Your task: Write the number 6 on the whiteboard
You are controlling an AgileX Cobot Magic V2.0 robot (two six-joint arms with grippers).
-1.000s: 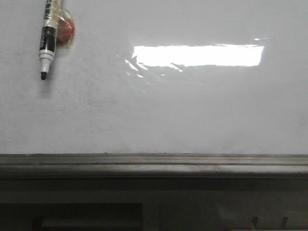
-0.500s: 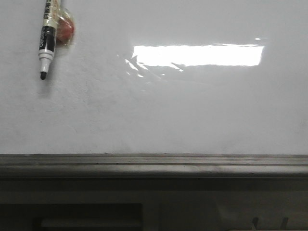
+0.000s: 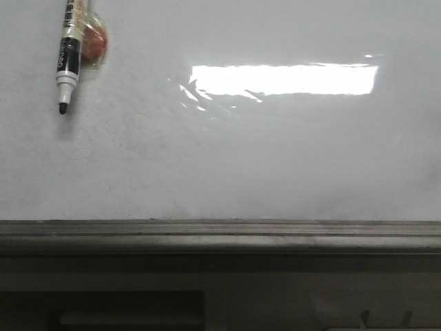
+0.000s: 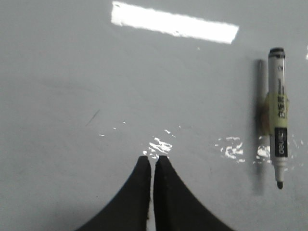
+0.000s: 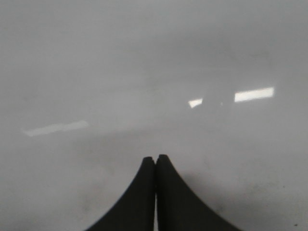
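The whiteboard (image 3: pixel 275 158) fills most of the front view, glossy white with a bright rectangular reflection; no number 6 shows on it. A black-and-white marker (image 3: pixel 67 56) lies uncapped at its far left, tip toward the ledge, on a red round piece (image 3: pixel 94 44). The marker also shows in the left wrist view (image 4: pixel 278 115). My left gripper (image 4: pixel 153 158) is shut and empty above the bare board (image 4: pixel 96 96), well apart from the marker. My right gripper (image 5: pixel 155 157) is shut and empty above blank board (image 5: pixel 144 72). Neither gripper shows in the front view.
A grey-brown ledge (image 3: pixel 220 234) runs along the board's near edge, with a dark cabinet front (image 3: pixel 138 303) below it. A faint short dark streak (image 4: pixel 93 117) marks the board in the left wrist view.
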